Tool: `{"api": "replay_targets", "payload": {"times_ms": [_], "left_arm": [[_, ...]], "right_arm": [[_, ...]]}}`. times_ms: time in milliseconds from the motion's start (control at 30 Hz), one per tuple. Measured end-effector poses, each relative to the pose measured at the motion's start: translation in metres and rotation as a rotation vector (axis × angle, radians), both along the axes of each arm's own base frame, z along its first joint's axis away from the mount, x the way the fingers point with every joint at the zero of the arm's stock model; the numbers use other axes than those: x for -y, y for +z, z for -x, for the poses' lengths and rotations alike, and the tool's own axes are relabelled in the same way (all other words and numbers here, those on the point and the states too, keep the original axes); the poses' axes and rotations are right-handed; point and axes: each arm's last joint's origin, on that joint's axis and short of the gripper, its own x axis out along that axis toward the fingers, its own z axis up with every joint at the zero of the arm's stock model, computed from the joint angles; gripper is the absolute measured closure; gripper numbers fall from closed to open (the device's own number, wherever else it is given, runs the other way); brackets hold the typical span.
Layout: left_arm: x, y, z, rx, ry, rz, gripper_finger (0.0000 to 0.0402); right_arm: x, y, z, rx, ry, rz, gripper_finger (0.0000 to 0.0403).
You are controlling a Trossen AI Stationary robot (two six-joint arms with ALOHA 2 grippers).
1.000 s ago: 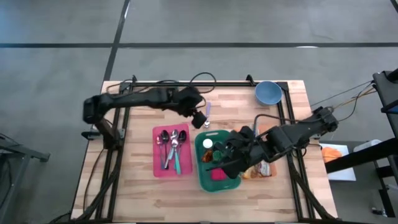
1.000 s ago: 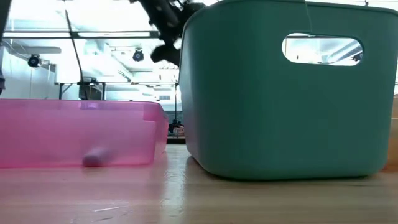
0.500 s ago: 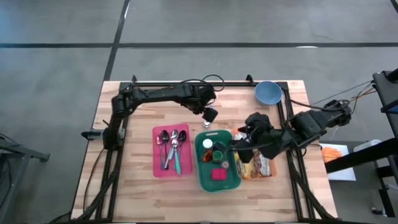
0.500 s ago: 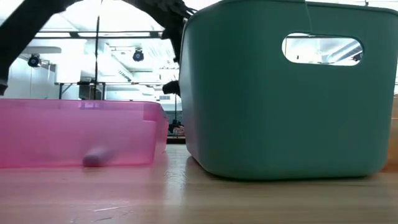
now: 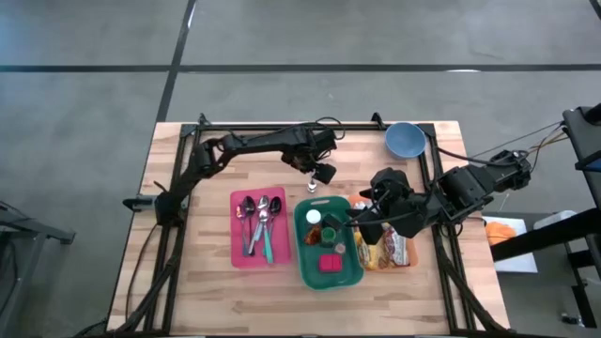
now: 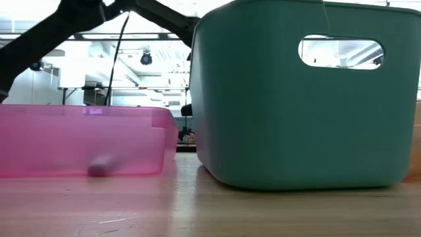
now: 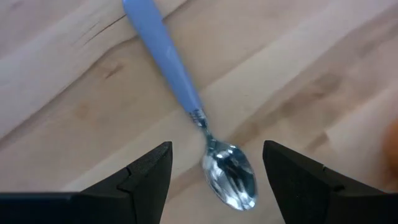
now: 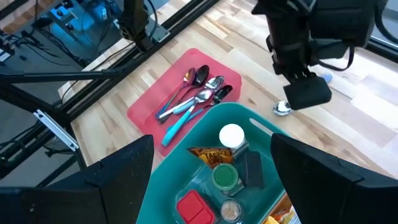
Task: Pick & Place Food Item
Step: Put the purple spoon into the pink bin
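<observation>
A: Where's the spoon [image 7: 198, 118]?

B: Flat on the bench [image 5: 216, 169], just behind the green bin [image 5: 312, 273]. Its long axis runs front to back: blue handle toward the far edge, bowl toward the bin.

A: The left pincer [image 7: 215, 177]?

B: Directly above it, fingers apart on either side of the bowl, not touching.

A: And the right pincer [image 5: 362, 218]?

B: Over the bin's right rim beside the snack packets [image 5: 387, 250], fingers spread, empty.

A: Any readable labels?

B: Packet print too small to read.
</observation>
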Motion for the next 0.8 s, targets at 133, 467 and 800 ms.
{"api": "replay_targets", "payload": {"times_ms": [133, 467, 800], "left_arm": [[-0.002, -0.014, -0.003, -0.03, 0.051, 0.026, 0.015], [-0.007, -0.042, -0.001, -0.094, 0.124, 0.071, 0.0151], [-0.013, -0.044, 0.002, -0.095, 0.153, 0.067, 0.021]], "right_arm": [[0.0, 0.0, 0.0, -0.001, -0.002, -0.003, 0.0084], [-0.001, 0.0, 0.0, -0.001, 0.001, -0.015, 0.0084], [-0.006, 0.0, 0.002, 0.004, 0.005, -0.041, 0.0084]]}}
